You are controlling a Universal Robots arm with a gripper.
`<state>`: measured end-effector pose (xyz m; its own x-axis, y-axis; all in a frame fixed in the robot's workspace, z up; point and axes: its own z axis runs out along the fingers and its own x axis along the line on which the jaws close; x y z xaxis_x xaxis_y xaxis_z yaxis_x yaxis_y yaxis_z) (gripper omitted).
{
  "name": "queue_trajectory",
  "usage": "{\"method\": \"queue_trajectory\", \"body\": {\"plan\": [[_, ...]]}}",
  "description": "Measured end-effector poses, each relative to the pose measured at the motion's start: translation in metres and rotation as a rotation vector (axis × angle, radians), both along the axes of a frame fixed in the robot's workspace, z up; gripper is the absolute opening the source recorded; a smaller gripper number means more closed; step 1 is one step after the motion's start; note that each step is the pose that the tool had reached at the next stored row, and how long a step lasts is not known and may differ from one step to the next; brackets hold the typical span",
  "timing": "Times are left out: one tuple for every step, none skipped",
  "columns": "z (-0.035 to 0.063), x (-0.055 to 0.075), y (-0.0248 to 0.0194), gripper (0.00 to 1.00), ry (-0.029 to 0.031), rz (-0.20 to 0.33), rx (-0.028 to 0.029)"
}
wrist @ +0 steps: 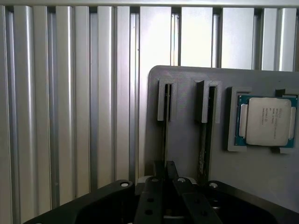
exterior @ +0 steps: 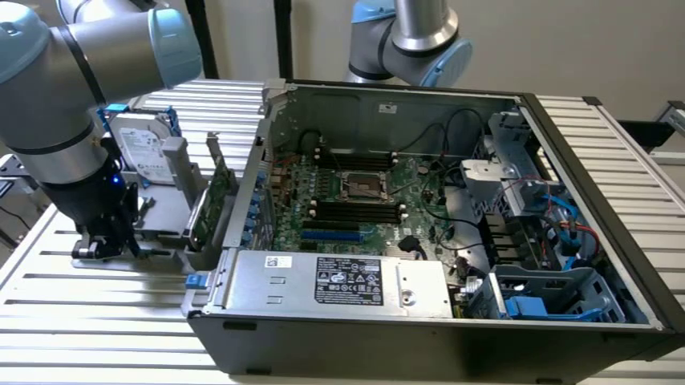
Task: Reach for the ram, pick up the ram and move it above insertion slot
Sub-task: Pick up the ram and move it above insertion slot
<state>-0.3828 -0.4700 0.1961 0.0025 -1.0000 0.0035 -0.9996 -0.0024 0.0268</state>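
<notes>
The ram (wrist: 164,126) appears edge-on as a thin dark strip, standing upright in one slot of the grey holder (wrist: 187,102). A second stick (wrist: 203,149) stands in the neighbouring slot, and a processor (wrist: 265,120) lies in a recess beside it. The gripper (wrist: 165,168) is down at the holder, jaws drawn together near the ram's edge. In the exterior view, the holder sits on the slatted table (exterior: 96,321), to the left of the open computer case (exterior: 428,353). The black memory slots (exterior: 358,212) lie uncovered.
</notes>
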Motion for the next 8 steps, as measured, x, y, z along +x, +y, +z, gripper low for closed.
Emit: {"method": "queue_trajectory", "body": {"plan": [[0.0,0.0,0.0,0.13,0.0,0.0,0.0],[0.0,0.0,0.0,0.13,0.0,0.0,0.0],[0.0,0.0,0.0,0.13,0.0,0.0,0.0002],[0.0,0.0,0.0,0.13,-0.0001,0.0,0.0005],[0.0,0.0,0.0001,0.13,-0.0002,0.0,0.0009],[0.0002,0.0,0.0001,0.13,-0.0002,0.0,0.0015],[0.0006,0.0,0.0,0.13,-0.0001,0.0,0.0018],[0.0012,0.0,0.0,0.13,0.0,0.0,0.002]]}}
